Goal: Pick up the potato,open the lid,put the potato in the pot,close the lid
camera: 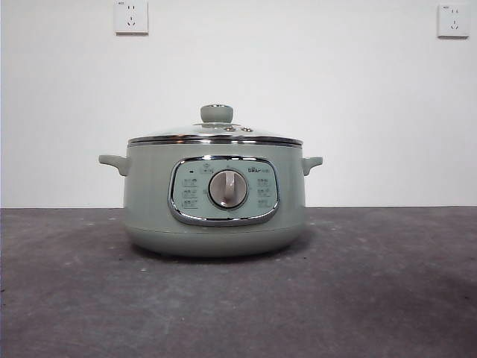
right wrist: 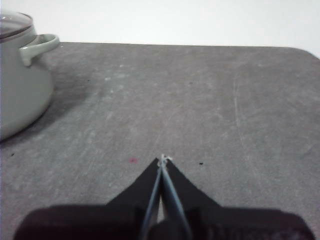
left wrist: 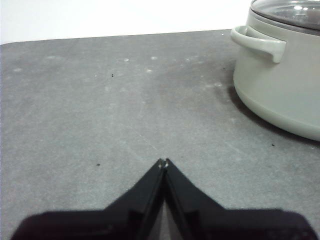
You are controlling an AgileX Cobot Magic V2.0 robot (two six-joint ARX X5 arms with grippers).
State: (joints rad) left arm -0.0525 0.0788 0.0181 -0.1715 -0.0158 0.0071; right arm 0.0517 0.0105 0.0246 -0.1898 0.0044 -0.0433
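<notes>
Grey, speckled counter fills the near part of the front view, bare up to the pot's base. Going from left to right, the left pincer comes first: in the left wrist view its two black jaws meet at the tips, pressed together with nothing between them, hovering over open counter well apart from the pot. That view shows one pale green side handle of the pot and a slice of the glass lid above it.

At the centre of the counter stands the pot, sage green and round, with a small handle on each side. Its chrome-framed control panel faces the front camera, and the silver dial sits in the middle of it. The lid rests on the pot, its chrome rim seated all round the top edge and its round green knob upright at the centre.

The potato cannot be seen in any of the three views.

Further right, the right pincer also has its jaws together at the tips, gripping nothing, above bare counter and well apart from the pot. On the white wall behind, two sockets hang high, one near each upper corner.
</notes>
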